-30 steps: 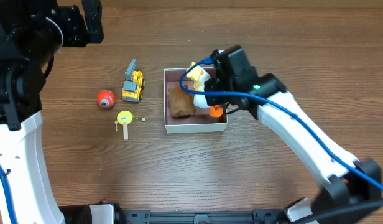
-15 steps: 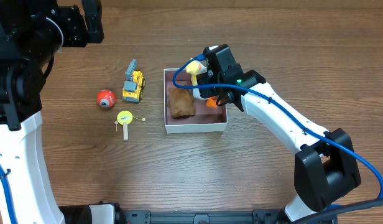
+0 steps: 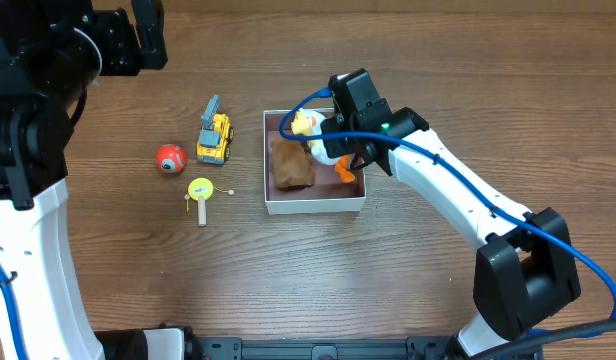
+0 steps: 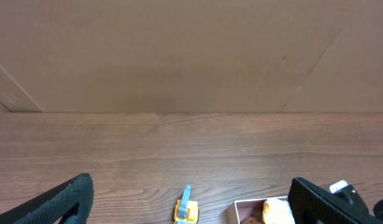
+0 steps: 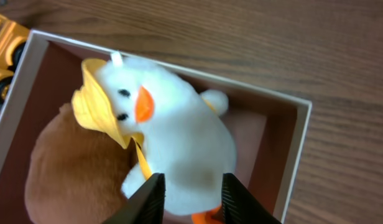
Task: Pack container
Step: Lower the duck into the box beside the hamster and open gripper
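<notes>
The right gripper (image 5: pixel 190 194) is closing just over the lower body of a white duck (image 5: pixel 179 134), not yet gripping it, and the duck sits low in the right half of the container (image 3: pixel 313 207), leaning on a brown plush (image 3: pixel 291 166) in the left half. The container stands mid-table, with a yellow truck (image 3: pixel 215 138), a red ball (image 3: pixel 169 157) and a yellow rattle drum apart to its left. The left gripper (image 4: pixel 191 186) hangs spread wide over the table's (image 3: pixel 288 280) far left, holding nothing.
</notes>
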